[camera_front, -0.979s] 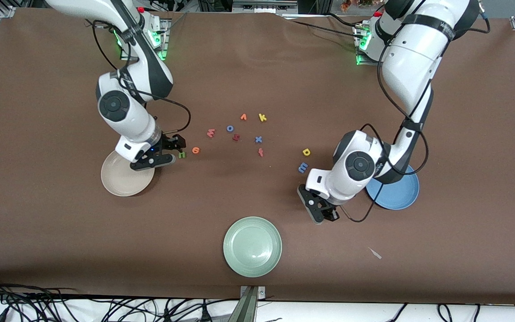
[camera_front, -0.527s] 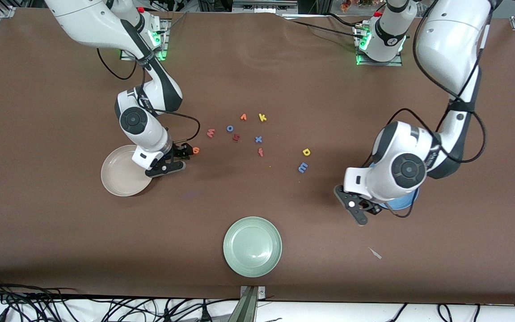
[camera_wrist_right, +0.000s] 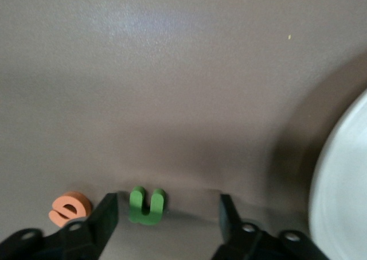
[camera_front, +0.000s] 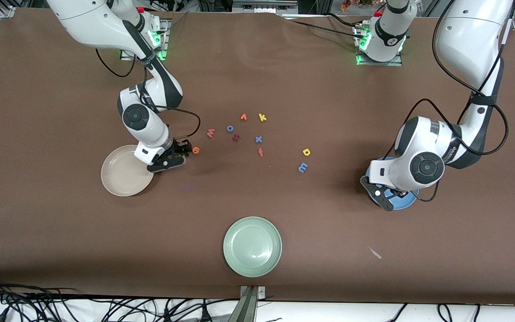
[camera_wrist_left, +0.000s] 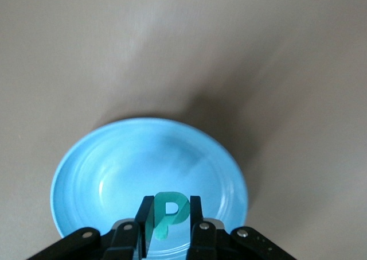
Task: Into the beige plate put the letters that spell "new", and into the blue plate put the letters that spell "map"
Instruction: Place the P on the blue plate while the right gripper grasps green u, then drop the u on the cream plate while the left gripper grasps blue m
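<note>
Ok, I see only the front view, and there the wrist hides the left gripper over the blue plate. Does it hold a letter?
Observer: Yes. The left wrist view shows the left gripper shut on the teal p, above the blue plate.
Operator: And the right gripper, beside the beige plate?
Observer: Its jaws stand open on either side of the green n, which lies flat on the table, not yet touched.
Operator: Is the orange e in the way?
Observer: It lies just outside one finger, apart from the n.

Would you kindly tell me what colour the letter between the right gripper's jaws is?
Green; the n shows best in the right wrist view.
</note>
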`<state>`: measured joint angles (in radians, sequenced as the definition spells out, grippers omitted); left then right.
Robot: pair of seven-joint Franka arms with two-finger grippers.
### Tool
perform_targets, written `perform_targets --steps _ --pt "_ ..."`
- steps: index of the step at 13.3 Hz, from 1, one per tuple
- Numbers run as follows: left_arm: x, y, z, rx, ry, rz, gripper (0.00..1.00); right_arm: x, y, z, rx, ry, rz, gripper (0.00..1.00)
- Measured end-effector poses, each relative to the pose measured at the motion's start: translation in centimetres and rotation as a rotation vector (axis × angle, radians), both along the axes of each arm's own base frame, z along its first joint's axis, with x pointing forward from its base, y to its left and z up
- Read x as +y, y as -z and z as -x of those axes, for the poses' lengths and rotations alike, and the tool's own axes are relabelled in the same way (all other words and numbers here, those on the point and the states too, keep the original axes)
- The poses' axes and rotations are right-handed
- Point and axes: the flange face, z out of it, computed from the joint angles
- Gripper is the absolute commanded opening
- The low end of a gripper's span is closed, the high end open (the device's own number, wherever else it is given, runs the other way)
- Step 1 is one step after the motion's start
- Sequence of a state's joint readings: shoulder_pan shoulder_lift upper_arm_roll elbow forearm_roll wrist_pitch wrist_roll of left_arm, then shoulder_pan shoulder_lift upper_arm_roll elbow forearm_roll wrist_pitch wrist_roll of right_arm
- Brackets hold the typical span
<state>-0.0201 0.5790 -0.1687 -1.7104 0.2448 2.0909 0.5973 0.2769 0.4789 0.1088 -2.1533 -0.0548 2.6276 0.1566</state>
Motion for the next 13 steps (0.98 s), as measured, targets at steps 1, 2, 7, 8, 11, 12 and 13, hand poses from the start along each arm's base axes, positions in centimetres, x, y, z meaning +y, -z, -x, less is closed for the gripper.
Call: perform_targets --steps 1,2,7,8,11,12,13 --pt "0.4 1.1 0.7 -0.013 0.004 0.004 0.0 -0.1 0.2 0.2 -0.003 0.0 -0.002 0.59" --pt "0.8 2.2 1.4 -0.023 0.003 0.008 0.02 -0.1 0.2 0.3 -0.008 0.0 -0.004 0.54" --pt "2.7 4.0 2.7 -0.036 -0.024 0.022 1.0 -0.1 -0.3 0.2 -0.017 -0.001 -0.006 0.14" --pt "2.6 3.4 2.6 -0.046 -0.03 0.022 1.0 0.0 -0.5 0.1 -0.022 -0.001 -0.008 0.13" --pt "0.4 0.5 2.6 -0.057 -0.101 0.01 1.0 0.0 -3.2 -0.5 -0.037 -0.006 -0.005 0.13" --pt "-1.0 -0.6 2.6 -0.063 -0.147 0.004 1.0 -0.4 -5.0 -0.9 -0.026 -0.012 0.007 0.13" --pt "-2.4 -1.7 2.5 -0.07 -0.203 -0.001 1.0 -1.1 -7.3 -1.6 -0.013 -0.033 0.022 0.13"
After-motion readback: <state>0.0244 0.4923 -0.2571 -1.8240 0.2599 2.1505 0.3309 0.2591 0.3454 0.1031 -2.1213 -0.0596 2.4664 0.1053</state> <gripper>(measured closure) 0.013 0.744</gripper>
